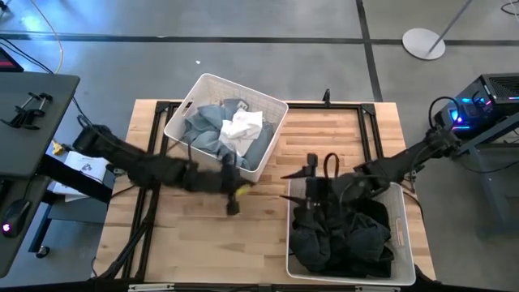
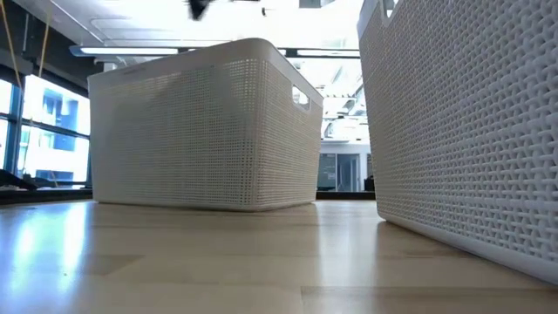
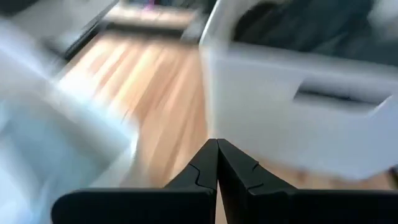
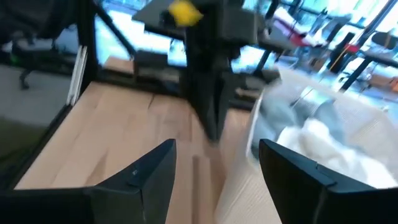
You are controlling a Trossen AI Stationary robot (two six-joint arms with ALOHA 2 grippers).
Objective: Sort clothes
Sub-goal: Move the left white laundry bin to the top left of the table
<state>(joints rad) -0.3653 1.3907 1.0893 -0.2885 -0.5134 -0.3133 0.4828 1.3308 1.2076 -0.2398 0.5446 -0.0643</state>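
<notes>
A wooden table (image 1: 203, 243) carries two white baskets. The basket (image 1: 195, 93) at the table's far edge holds pale blue-grey and white clothes (image 1: 231, 130). The basket (image 1: 403, 235) at the near right corner holds black and charcoal clothes (image 1: 345, 235). The left gripper (image 1: 233, 207) hangs over the middle of the table beside the far basket, fingers clenched on nothing. The right gripper (image 1: 302, 185) hovers at the near basket's far rim, fingers spread apart and empty.

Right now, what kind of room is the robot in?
Probably a lab or workshop: a wooden table with two white baskets of clothes, a computer tower with blue lights, and a bare grey floor.
</notes>
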